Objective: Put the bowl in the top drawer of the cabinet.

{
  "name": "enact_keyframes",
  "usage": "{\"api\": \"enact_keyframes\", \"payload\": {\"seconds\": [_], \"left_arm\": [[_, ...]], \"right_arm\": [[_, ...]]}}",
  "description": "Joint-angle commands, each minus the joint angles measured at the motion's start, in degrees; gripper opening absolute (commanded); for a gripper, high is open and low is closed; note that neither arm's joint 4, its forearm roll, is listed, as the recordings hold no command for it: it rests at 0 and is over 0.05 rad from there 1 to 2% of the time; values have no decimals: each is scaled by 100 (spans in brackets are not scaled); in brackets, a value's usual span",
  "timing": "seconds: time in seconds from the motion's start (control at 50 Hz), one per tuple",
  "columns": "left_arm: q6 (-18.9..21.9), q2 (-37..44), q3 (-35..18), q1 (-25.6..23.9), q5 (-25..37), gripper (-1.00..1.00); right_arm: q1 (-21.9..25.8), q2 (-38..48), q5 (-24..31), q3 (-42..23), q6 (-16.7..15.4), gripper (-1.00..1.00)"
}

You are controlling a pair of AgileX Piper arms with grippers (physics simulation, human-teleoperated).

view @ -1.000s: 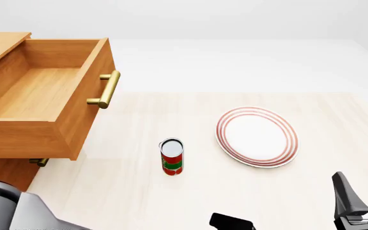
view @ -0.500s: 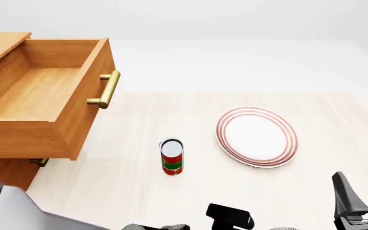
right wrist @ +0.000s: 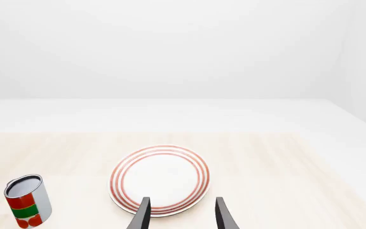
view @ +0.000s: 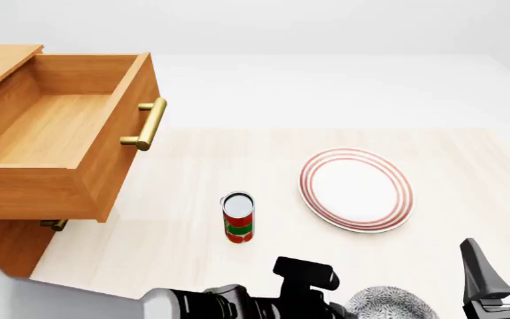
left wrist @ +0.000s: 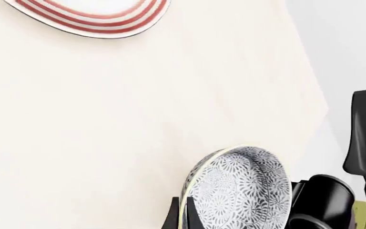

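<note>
The bowl (left wrist: 240,191), white with a dense blue-grey pattern, stands tilted on edge in the left wrist view, its rim pinched between the fingers of my left gripper (left wrist: 183,218). In the front view the bowl (view: 388,304) shows at the bottom edge, right of the left gripper (view: 348,309), just above the table. The top drawer (view: 60,126) of the cabinet (view: 2,60) stands pulled out at the far left, with nothing inside, brass handle (view: 149,124) facing right. My right gripper (view: 506,266) (right wrist: 183,214) hangs open with nothing between its fingers at the near right.
A flat white plate with red rings (view: 355,189) (right wrist: 159,179) lies right of centre. A red and green can (view: 238,217) (right wrist: 25,200) stands upright between the drawer and the plate. The lower drawer's handle (view: 54,224) peeks out under the open drawer.
My left arm has moved forward from the near table edge, and the bowl in its gripper has come into the front view. The right arm, plate and can have not moved.
</note>
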Motion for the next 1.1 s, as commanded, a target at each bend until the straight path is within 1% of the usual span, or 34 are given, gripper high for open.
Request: {"api": "enact_keyframes", "payload": {"seconds": [0.02, 0.26, 0.44, 0.76, 1.1], "left_arm": [[141, -252, 3, 179, 133, -100], [306, -525, -68, 358, 392, -100], [571, -821, -237, 620, 722, -100], [717, -1155, -360, 937, 1066, -100], [889, -1443, -823, 1198, 1633, -100]], "right_arm": [[0, -1, 0, 0, -1, 100], [-1, -2, 1, 0, -2, 100], [-2, -2, 1, 0, 1, 100], [0, 1, 0, 0, 0, 100], [-1, 1, 0, 0, 1, 100]]}}
